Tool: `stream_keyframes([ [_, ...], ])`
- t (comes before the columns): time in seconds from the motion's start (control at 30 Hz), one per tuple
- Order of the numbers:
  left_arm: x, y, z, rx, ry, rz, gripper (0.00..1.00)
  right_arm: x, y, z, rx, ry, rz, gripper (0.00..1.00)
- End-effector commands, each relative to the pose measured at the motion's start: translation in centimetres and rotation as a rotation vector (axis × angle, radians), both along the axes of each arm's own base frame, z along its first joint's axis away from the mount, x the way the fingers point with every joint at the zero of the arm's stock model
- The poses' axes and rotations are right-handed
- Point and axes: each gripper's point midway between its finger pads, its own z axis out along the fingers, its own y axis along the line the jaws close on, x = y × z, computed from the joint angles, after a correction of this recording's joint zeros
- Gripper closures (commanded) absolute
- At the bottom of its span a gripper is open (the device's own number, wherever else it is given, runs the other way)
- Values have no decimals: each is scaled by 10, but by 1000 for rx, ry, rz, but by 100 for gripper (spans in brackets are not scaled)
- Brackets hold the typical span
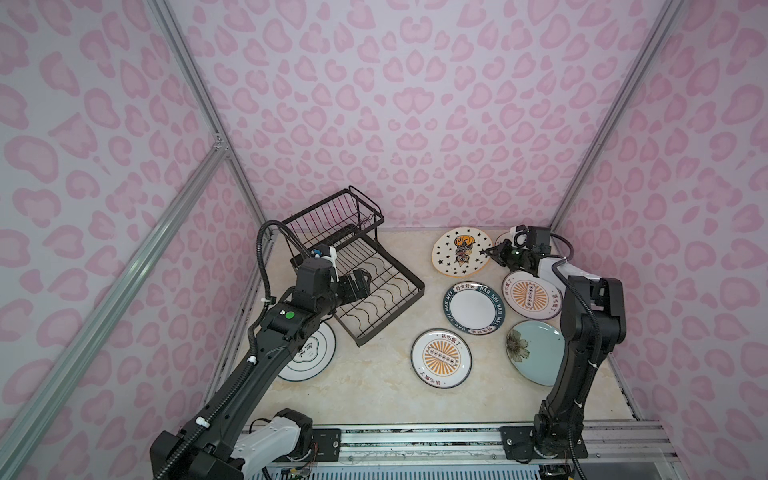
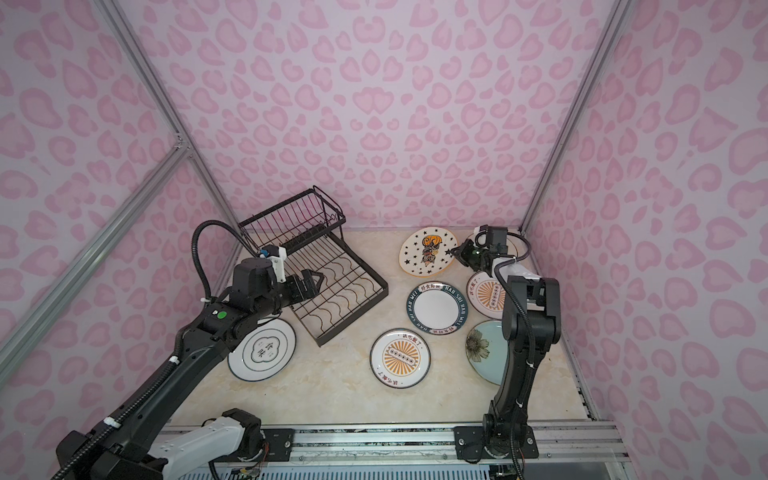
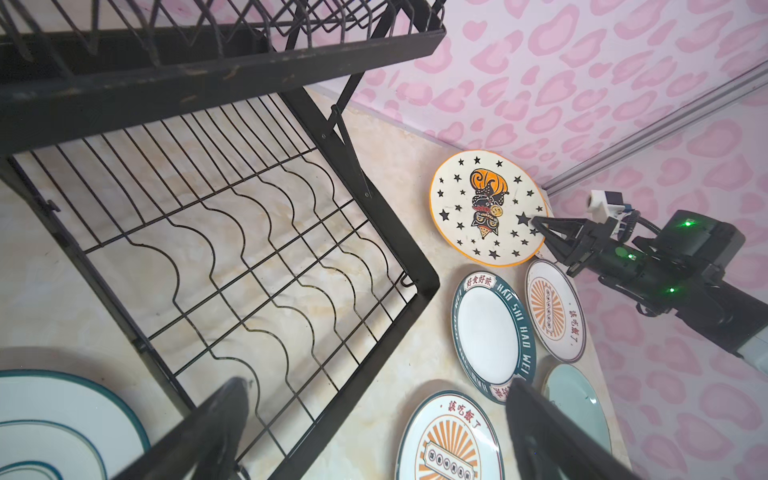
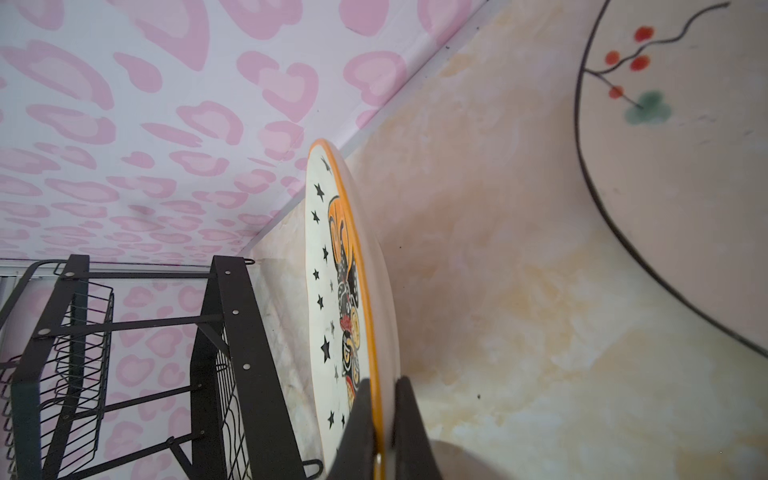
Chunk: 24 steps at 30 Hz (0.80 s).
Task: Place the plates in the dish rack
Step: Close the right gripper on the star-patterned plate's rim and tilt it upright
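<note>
- Rack, two-tier: the dish rack (image 1: 392,316) was made of black metal wire, with a small raised slotted basket above a wide flat tray of wavy wires. It was set at the back left of the marbled beige tabletop (image 1: 374,399), with no plate loaded.
- Star plate (image 1: 461,252): round, glossy cream ceramic with an orange rim, black stars and a central figure. It was held tilted near the back wall, right of the rack, with its gripped edge raised.
- Right gripper (image 4: 384,386): its dark fingers were clamped on the star plate's rim.
- Left gripper (image 3: 374,415): its jaws were spread wide above the tray, with nothing between them.
- Lettered plate (image 1: 473,307): white with a dark lettered band, laid flat at mid-table.
- Sunburst plates: one was laid flat near the front (image 1: 441,358), another beside the right arm (image 1: 530,296).
- Blue-green plate (image 1: 536,351): a pale glaze with a dark flower, partly hidden by the right arm.
- Clover-outline plate (image 2: 262,351): white with a green rim, laid flat in front of the rack.
- Berry-sprig plate (image 4: 685,166): cream with a thin dark rim, laid flat in the back right corner.
</note>
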Motion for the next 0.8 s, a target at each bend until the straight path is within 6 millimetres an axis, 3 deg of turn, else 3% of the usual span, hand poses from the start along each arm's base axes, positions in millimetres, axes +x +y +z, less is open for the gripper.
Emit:
stream_keyframes([
  [0.0,6,-4,10,-11,-45,-8,2,4,9,24,53,-99,55,100],
  [0.23,12,-12,-2,-21,-27,-26,2,-2,11,38,101,-129,70,100],
  [0.77,31,-30,-13,-72,-19,-56,1,-38,29,111,207,-270,130,100],
])
